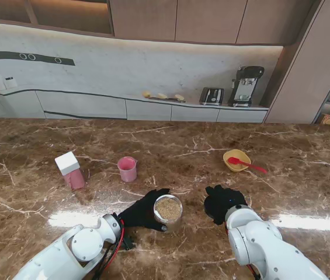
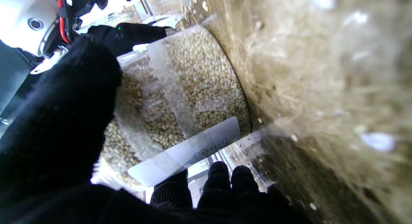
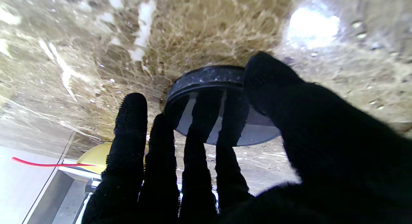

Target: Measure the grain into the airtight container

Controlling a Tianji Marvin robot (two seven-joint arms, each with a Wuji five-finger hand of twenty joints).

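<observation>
— Which step, judged from the table?
— Opening: left hand [image 1: 139, 211] grasping the grain jar [image 1: 168, 212]; right hand [image 1: 221, 201], just beside that jar, fingers on the black lid [image 3: 215, 88], grip unclear.
— Next?
— Probably freeing the lid hand for the pink cup [image 1: 127, 169], beyond the jar.

You've got the clear round plastic jar of grain [image 1: 168, 212] standing upright with its lid off, near your edge of the brown marble table [image 1: 281, 175], brown kernels nearly up to the rim and a white label on its side. Its black round lid [image 3: 206, 85] lies flat just to the right. The small pink measuring cup [image 1: 127, 169] stands upright farther from you and to the left. Left of that sits the pink container with a white square cap [image 1: 70, 170], closed and standing upright.
</observation>
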